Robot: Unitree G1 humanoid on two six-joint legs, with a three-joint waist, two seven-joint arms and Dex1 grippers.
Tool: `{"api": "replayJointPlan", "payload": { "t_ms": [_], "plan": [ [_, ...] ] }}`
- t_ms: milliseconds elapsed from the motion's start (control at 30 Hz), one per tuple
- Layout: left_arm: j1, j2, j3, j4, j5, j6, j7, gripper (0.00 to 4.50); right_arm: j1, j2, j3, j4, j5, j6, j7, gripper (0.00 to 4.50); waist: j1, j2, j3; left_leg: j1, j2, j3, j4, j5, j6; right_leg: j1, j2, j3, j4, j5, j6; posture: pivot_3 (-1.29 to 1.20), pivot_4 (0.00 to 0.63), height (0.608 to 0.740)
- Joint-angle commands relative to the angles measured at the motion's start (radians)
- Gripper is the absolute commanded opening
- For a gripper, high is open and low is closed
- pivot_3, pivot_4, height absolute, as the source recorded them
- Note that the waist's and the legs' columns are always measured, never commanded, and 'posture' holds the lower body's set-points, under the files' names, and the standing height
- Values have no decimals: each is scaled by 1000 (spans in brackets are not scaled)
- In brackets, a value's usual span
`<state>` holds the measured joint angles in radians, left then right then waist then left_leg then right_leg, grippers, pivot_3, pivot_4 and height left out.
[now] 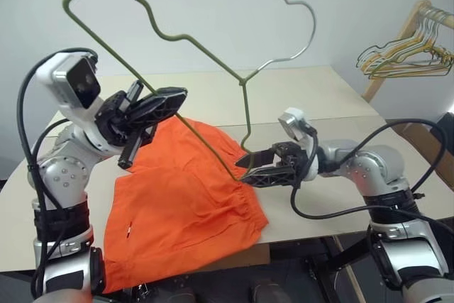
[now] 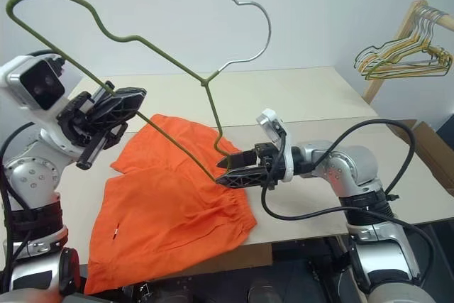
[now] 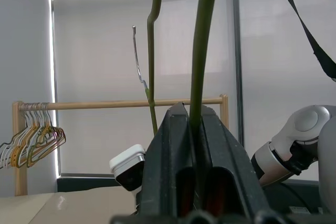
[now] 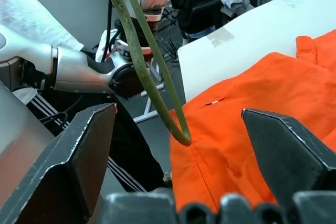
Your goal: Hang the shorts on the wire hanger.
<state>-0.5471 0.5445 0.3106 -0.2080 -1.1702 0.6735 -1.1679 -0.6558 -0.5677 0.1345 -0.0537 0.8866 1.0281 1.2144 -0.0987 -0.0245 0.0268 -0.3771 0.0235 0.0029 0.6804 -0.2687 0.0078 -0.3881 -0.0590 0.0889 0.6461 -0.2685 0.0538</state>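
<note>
Pale beige table [image 1: 319, 97] against a white wall. Bright orange fabric shorts [image 1: 184, 196] lie flat on it, one edge overhanging the near side. Left gripper [image 1: 159, 104], fingers together, clamps the thin olive wire hanger [image 1: 142, 76], held tilted above the shorts. Right gripper [image 1: 248, 168], fingers spread wide, sits at the hanger's low corner, holding nothing.

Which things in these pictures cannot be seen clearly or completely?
- Shorts: near edge hangs over the table front, hem hidden.
- Wire hanger: cut off by the left wrist view's top edge.
- Hanger corner: touching the shorts or not, unclear between the right gripper fingers.
</note>
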Motion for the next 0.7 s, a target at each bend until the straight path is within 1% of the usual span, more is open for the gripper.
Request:
{"api": "replayJointPlan", "payload": {
  "t_ms": [33, 100, 200, 233, 267, 467, 500, 600, 700],
  "plan": [
    [-21, -7, 2, -20, 1, -29, 3, 0, -14, 15, -39, -33, 26, 3, -12, 4300, 0, 0, 0, 0, 0, 0, 0, 0, 0, 0, 0, 0, 0, 0, 0, -76, 0, 740],
    [-20, -12, -4, -21, 8, -38, 4, 0, -13, 24, -42, -37, 28, 4, -19, 3895, 0, 0, 0, 0, 0, 0, 0, 0, 0, 0, 0, 0, 0, 0, 0, -76, 0, 740],
    [-20, -17, -9, -18, 15, -47, 5, 0, -11, 34, -43, -40, 27, 0, -29, 2892, 0, 0, 0, 0, 0, 0, 0, 0, 0, 0, 0, 0, 0, 0, 0, -79, 0, 740],
    [-20, -19, -10, -17, 15, -48, 7, 0, -11, 37, -44, -40, 26, 0, -30, 2700, 0, 0, 0, 0, 0, 0, 0, 0, 0, 0, 0, 0, 0, 0, 0, -79, 0, 740],
    [-21, -20, -9, -15, 17, -50, 8, 0, -11, 40, -44, -39, 25, 0, -33, 2170, 0, 0, 0, 0, 0, 0, 0, 0, 0, 0, 0, 0, 0, 0, 0, -79, 0, 740],
    [-14, -18, -29, -12, 66, -46, 47, 0, -5, 53, -55, -38, 22, -9, -53, 204, 0, 0, 0, 0, 0, 0, 0, 0, 0, 0, 0, 0, 0, 0, 0, -78, 0, 740],
    [-7, -17, -37, -14, 81, -50, 49, 0, -3, 56, -58, -39, 22, -10, -55, 8, 0, 0, 0, 0, 0, 0, 0, 0, 0, 0, 0, 0, 0, 0, 0, -78, 0, 740],
    [14, -18, -65, -4, 129, -58, 68, 0, 0, 63, -66, -41, 22, -14, -59, 8, 0, 0, 0, 0, 0, 0, 0, 0, 0, 0, 0, 0, 0, 0, 0, -79, 0, 740],
    [31, -17, -88, 25, 166, -54, 91, 834, 5, 71, -76, -44, 28, -12, -74, 0, 0, 0, 0, 0, 0, 0, 0, 0, 0, 0, 0, 0, 0, 0, 0, -81, 0, 740]
  ]
}}
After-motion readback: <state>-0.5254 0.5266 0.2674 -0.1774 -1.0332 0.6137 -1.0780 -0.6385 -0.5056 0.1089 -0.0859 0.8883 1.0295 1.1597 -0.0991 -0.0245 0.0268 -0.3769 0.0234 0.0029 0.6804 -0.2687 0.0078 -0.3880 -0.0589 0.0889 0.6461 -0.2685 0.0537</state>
